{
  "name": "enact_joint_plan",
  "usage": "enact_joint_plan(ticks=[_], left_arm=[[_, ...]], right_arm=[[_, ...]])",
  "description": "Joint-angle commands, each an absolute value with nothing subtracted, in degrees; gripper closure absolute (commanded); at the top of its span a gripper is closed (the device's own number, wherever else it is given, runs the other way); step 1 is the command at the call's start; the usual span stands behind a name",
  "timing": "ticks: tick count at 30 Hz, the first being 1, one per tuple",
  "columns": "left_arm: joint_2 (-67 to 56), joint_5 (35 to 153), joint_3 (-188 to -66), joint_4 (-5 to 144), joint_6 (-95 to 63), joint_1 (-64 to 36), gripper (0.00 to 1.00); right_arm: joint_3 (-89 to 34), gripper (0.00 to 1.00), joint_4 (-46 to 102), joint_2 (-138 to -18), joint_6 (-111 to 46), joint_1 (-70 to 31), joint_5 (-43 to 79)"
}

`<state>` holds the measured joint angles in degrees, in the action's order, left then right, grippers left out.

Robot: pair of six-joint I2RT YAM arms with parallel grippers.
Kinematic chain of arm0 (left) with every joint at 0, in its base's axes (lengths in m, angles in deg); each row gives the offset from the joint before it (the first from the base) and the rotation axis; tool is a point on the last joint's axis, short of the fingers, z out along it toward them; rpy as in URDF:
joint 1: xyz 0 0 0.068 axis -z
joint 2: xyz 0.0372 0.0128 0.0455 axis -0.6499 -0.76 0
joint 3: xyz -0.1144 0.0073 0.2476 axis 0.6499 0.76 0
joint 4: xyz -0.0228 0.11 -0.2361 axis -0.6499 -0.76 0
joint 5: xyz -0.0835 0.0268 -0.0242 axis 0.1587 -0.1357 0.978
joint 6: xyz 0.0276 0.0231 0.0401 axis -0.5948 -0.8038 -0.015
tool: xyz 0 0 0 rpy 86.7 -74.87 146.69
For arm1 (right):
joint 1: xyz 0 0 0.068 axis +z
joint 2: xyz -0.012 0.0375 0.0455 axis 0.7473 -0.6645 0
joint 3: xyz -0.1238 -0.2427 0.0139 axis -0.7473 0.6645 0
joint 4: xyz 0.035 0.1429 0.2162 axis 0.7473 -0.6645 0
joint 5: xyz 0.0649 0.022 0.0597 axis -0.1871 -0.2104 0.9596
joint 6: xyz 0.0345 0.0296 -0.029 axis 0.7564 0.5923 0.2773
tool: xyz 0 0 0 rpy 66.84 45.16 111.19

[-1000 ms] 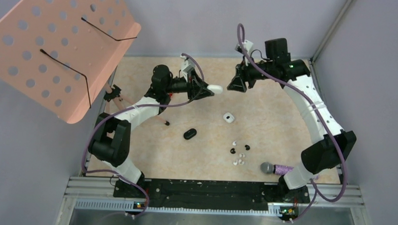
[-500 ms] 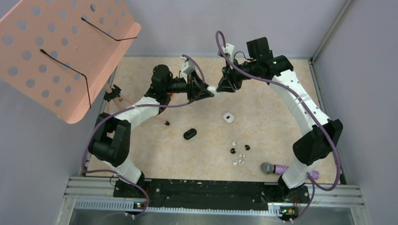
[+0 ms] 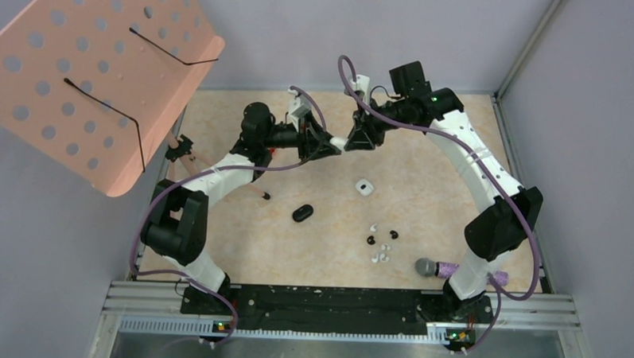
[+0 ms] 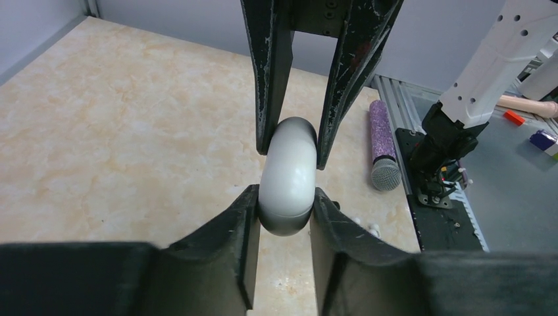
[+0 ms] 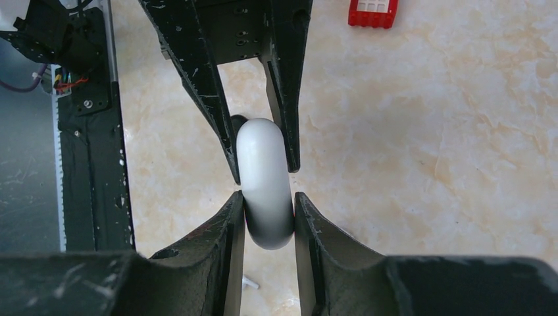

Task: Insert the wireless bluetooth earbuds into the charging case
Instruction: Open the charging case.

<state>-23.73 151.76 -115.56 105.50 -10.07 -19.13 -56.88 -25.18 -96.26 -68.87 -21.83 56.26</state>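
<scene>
Six earbuds [image 3: 385, 247], one microphone [image 3: 436, 268], three cases [image 3: 302, 213]. Left gripper [image 4: 284, 204] and right gripper [image 5: 268, 210] both clench the white case [image 4: 287, 174] near the worktop's [image 3: 441, 191] far edge. Earlier the right one stood apart, wider.

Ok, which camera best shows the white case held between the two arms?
The left wrist view: the white case sits large at mid-frame, pinched by the left gripper and the right gripper. The right wrist view shows it nearly as well. The top view gives only a white speck.
</scene>
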Motion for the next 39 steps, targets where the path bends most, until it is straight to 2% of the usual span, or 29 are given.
enact_joint_plan(ticks=[1, 3, 4, 9, 13, 18, 23, 28, 31, 34, 39], left_arm=[[-23.4, 148.0, -117.5, 107.5, -8.2, -19.0, 0.59], [-23.7, 147.1, -117.2, 107.9, -6.5, -19.1, 0.45], [-23.8, 147.0, -117.0, 108.4, -5.7, -19.2, 0.44], [-24.8, 147.9, -116.9, 109.6, -3.8, -19.4, 0.43], [-25.2, 150.0, -117.0, 110.7, -3.7, -19.5, 0.49], [-25.5, 151.7, -117.4, 111.0, -4.2, -19.4, 0.62], [-25.5, 152.1, -117.3, 111.9, -3.8, -19.4, 0.80], [-25.6, 152.3, -117.1, 113.1, -3.5, -19.4, 1.00], [-25.7, 152.4, -117.0, 113.7, -3.5, -19.4, 1.00], [-25.7, 153.0, -116.8, 113.8, -4.0, -19.5, 1.00], [-25.4, 153.5, -116.5, 114.1, -4.9, -19.4, 1.00]], right_arm=[[-60.5, 0.95, -25.8, -96.5, -69.9, -21.0, 56.0], [-60.9, 0.97, -25.3, -96.2, -69.9, -21.0, 55.1], [-61.1, 0.98, -25.2, -96.2, -69.9, -21.0, 54.7], [-61.0, 1.00, -25.2, -95.7, -69.6, -21.1, 54.2], [-61.1, 1.00, -25.0, -95.6, -69.6, -21.1, 53.7], [-60.9, 1.00, -24.4, -95.6, -68.7, -21.1, 53.6], [-60.8, 1.00, -24.1, -95.7, -68.4, -21.1, 53.2], [-60.3, 0.90, -23.4, -95.8, -67.2, -21.1, 52.0], [-60.0, 0.85, -23.0, -96.1, -65.6, -21.1, 51.3], [-60.1, 0.71, -21.0, -96.3, -61.8, -21.7, 49.4], [-62.2, 0.66, -19.0, -97.4, -57.9, -24.3, 49.9]])
